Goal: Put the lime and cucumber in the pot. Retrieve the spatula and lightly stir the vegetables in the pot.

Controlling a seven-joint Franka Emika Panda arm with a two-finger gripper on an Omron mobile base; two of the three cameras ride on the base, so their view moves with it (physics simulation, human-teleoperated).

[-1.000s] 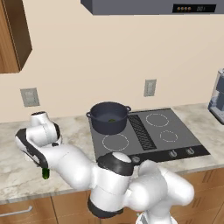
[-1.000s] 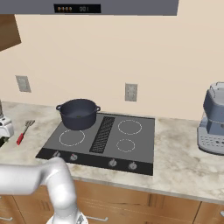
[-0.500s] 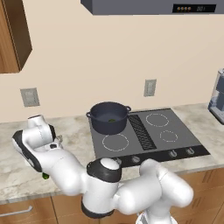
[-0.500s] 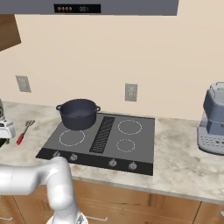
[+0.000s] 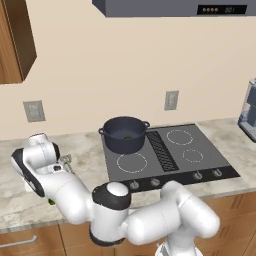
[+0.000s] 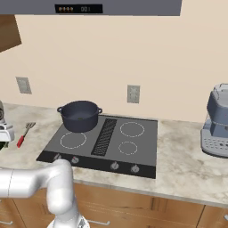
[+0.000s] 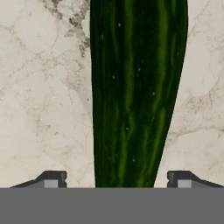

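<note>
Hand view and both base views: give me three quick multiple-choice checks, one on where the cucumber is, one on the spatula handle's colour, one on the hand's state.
1. Where does the cucumber lie?
A. In the pot
B. On the counter, between the fingertips
C. On the cooktop

2. What colour is the spatula's handle?
A. Red
B. Blue
C. Yellow

3. How does the hand stand?
A. Shut on the spatula
B. Open, either side of the cucumber
C. Shut on nothing

Answers: 1 B, the cucumber rests on the marbled counter with the hand straddling it, away from the pot. 2 A, the spatula shows a red handle left of the cooktop. 3 B, gaps show between each fingertip and the cucumber.
</note>
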